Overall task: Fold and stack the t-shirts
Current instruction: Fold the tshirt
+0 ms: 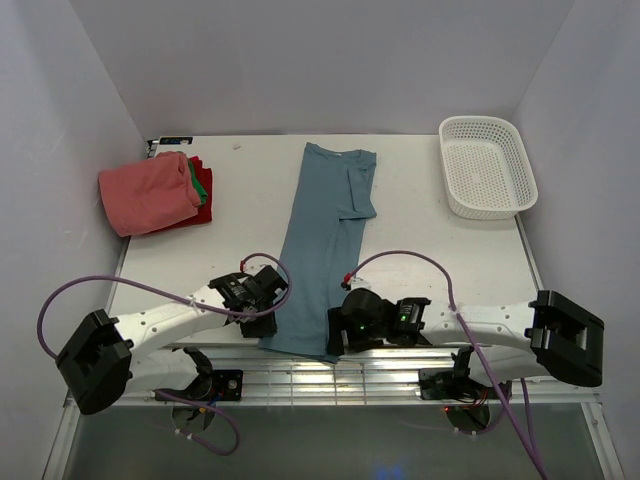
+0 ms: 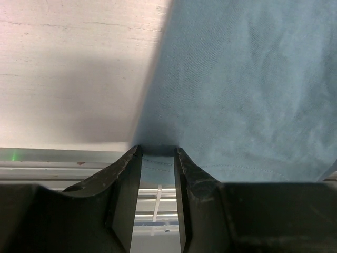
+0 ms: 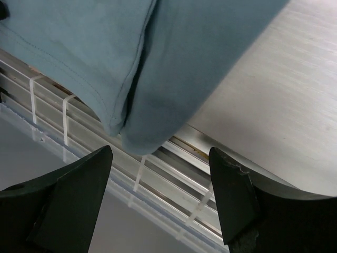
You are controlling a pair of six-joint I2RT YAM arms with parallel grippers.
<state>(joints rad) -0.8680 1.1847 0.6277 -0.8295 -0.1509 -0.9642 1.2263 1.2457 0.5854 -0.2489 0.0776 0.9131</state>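
Overhead view: the teal-blue shirt (image 1: 322, 250) lies mid-frame as a long, narrow strip, collar toward the top and hem drooping over the table's (image 1: 420, 260) lower edge. The left gripper (image 1: 268, 318) sits at the hem's left corner and the right gripper (image 1: 338, 340) at its right. The pink tee (image 1: 150, 192) tops the green (image 1: 193, 175) and red (image 1: 203, 190) ones at upper left. The white basket (image 1: 480, 122) stands at upper right.

Left wrist view: the jaws stand slightly apart, with hem stitching visible through the gap and apparently nothing pinched.

Right wrist view: the jaws gape wide, and the folded corner hangs between them untouched.

The likely risk is a bite that catches only one layer, which would spill the lengthwise fold when lifted. A finger could also snag the slatted rail (image 3: 158, 179) with its zip ties.

The tabletop is pale and matte, and plain whitish walls close it in on three sides.
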